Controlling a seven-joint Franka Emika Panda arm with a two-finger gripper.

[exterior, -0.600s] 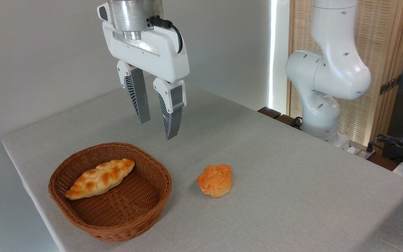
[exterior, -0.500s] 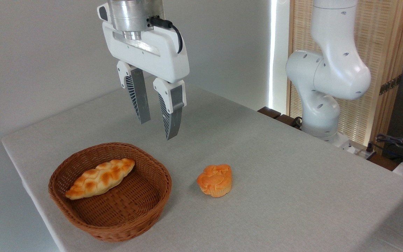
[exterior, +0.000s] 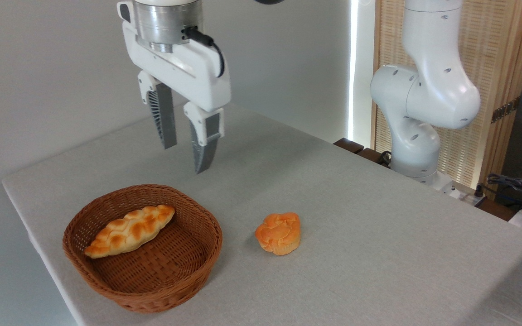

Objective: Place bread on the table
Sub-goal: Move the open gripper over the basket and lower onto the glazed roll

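In the camera view, the gripper (exterior: 185, 159) hung in the air above the far rim of the basket (exterior: 206, 253), well clear of it. Its two grey ribbed fingers (exterior: 164, 120) pointed downward with a modest gap between them, and nothing was held in that gap.

The bread (exterior: 129, 230) lay inside the basket, resting against the left part of its woven floor and wall, one pointed end toward the lower left and the other toward the upper right. It touched neither finger. The basket stood near the left front corner of the table (exterior: 356, 235), which was covered in light grey cloth.

A small round orange bun (exterior: 278, 233) sat on the cloth just to the right of the basket, apart from it. The white arm (exterior: 428, 95) rose at the far right edge of the table, in front of a slatted wooden screen (exterior: 501, 68).
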